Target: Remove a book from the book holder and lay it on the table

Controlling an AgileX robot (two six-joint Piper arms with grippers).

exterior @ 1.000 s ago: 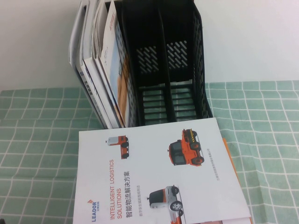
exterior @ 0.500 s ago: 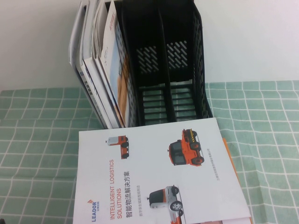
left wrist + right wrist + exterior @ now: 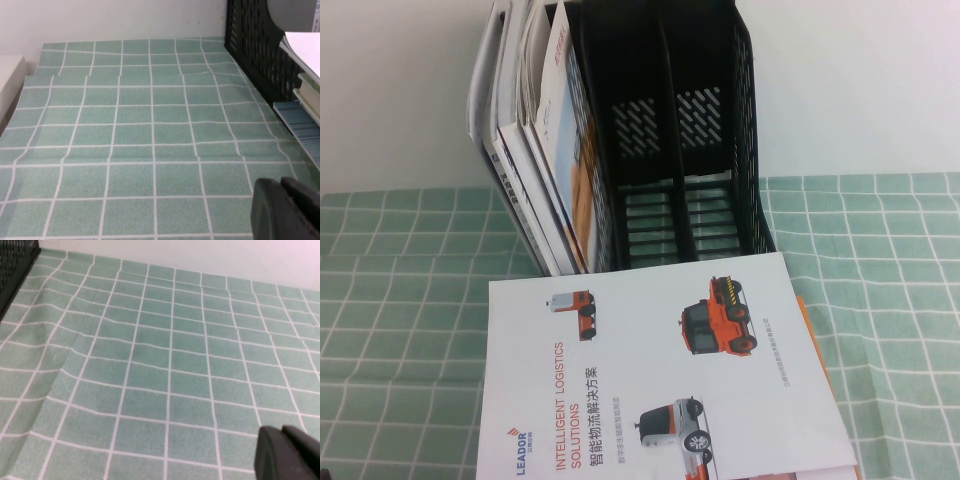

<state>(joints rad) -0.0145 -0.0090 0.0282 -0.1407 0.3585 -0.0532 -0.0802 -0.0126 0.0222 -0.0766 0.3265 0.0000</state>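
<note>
1. Nearest to us in the high view lies the white LEADOR brochure [image 3: 660, 375], flat on the table [image 3: 400, 290] with an orange edge showing beneath its right side; this is not the book we want.

2. Neither arm shows in the high view. The left gripper [image 3: 287, 210] appears only as a dark tip in its wrist view, low over bare cloth beside the rack's mesh wall; its jaws are closed on nothing. The right gripper [image 3: 287, 455] hovers over open cloth on the rack's other side, jaws closed on nothing.

3. Beyond the brochure stands the book holder [image 3: 675, 140]. Its middle and right compartments look empty; the left one is packed with leaning papers.

4. The book [image 3: 568, 140], pale with a sandy-tan strip, leans upright in that left compartment, innermost against the divider.

5. We judge the task not yet begun. The next move calls for an arm to reach the book's top edge, open, pinch it alone, and lift clear of its neighbours.
</note>
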